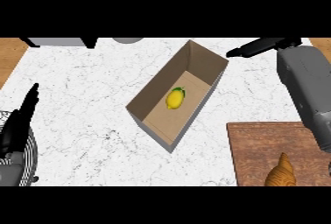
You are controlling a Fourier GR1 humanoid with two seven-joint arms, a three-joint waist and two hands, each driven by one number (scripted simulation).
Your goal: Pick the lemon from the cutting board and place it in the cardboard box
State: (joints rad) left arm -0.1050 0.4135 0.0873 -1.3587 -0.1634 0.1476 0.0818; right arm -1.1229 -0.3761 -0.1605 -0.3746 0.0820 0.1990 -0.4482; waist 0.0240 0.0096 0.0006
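Lemon in the box, both hands off it

Lemon (175, 98) lies on the floor of the cardboard box (202, 55), about midway along its length, green stem end pointing to the far side. I see nothing touching it. The box sits at an angle on the white marble counter (90, 109), its long axis running from near-left to far-right, all four walls standing and the top open.

Right hand (258, 46) shows at the far right, past the box's far corner and apart from it. Its black fingers reach out straight toward the left and hold nothing; I read them as spread, not curled. The grey right forearm (307, 83) runs from that hand down the right side and crosses the far right corner of the cutting board (265, 144).

The cutting board is brown wood, near right, well apart from the lemon. On its near edge stands an orange-brown ridged object (280, 173), partly cut off by the view; I cannot tell what it is.

Left hand (19, 118) rests at the left edge, fingers straight and pointing to the far side, nothing in them. Beneath it is a round wire rack (26, 164), only partly in view.

Far left, a grey box-like object (61, 42) and a pale round thing (128, 40) are clipped by the edge.
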